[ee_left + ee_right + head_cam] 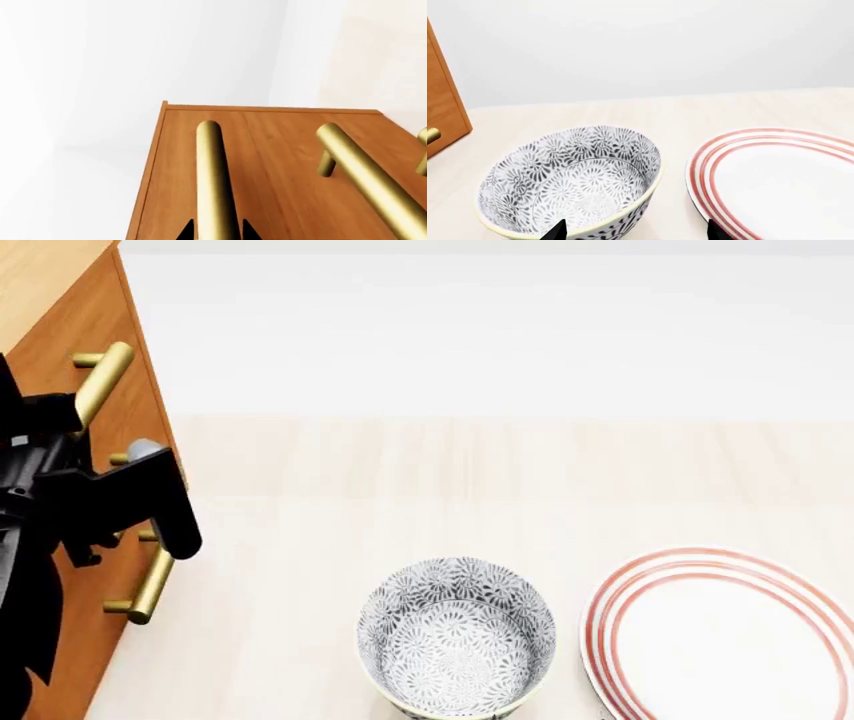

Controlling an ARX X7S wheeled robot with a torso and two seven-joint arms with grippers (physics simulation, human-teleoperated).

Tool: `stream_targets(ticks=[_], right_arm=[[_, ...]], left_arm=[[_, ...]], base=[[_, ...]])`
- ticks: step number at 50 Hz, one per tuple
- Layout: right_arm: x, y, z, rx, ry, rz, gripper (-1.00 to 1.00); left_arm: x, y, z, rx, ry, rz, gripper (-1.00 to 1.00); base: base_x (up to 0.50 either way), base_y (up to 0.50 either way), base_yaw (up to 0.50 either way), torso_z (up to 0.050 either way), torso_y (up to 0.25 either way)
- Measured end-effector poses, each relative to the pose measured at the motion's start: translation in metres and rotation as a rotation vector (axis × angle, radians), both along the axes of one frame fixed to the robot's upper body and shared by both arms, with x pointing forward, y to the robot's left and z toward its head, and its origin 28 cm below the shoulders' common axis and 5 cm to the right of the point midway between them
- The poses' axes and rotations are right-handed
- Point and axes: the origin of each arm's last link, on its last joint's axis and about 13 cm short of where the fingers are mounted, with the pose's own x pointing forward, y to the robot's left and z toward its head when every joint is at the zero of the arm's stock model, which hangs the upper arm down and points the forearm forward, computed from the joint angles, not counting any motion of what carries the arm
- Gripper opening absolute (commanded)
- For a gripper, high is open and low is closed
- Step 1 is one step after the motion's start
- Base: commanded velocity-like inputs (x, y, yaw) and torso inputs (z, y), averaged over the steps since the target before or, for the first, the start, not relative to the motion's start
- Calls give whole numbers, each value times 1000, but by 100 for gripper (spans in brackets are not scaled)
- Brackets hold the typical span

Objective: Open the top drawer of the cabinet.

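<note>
The cabinet [74, 360] stands at the robot's far left, its front carrying 3 brass handles. The step in hand looks like the grasp on the top drawer [280, 150]: in the left wrist view the left gripper [215, 231] has a dark fingertip on each side of a handle [213, 180], narrowly straddling it, though I cannot tell whether it pinches yet or which handle this is. Next, I judge, it must clamp firmly and pull straight outward.

The head view shows the arm across the cabinet front, hiding the contact. Only the right wrist view shows the right gripper [634, 231], spread wide and empty, over the bowl [570, 180] beside the plate [780, 180].
</note>
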Motion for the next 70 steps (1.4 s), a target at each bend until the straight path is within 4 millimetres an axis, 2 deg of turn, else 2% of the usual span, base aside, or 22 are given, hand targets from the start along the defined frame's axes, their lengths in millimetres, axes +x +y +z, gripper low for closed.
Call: stream_targets(ticks=[13, 39, 59, 60, 70], right_arm=[[0, 0, 0, 0, 3, 2, 100], [1, -1, 1, 6, 2, -2, 100], [1, 0, 1, 6, 3, 5, 100], [0, 0, 1, 6, 3, 5, 100], [0, 0, 0, 6, 10, 8, 100]], left_arm=[[3, -9, 2, 12, 5, -15, -100], [9, -57, 8, 28, 28, -159, -100], [7, -77, 14, 25, 54, -224, -100], [7, -78, 14, 25, 55, -227, 100], [2, -92, 24, 15, 6, -275, 100]], base=[[6, 0, -5, 0, 0], [4, 0, -3, 0, 0], [-6, 0, 0, 0, 5], [0, 0, 2, 0, 0], [0, 0, 0, 0, 0]])
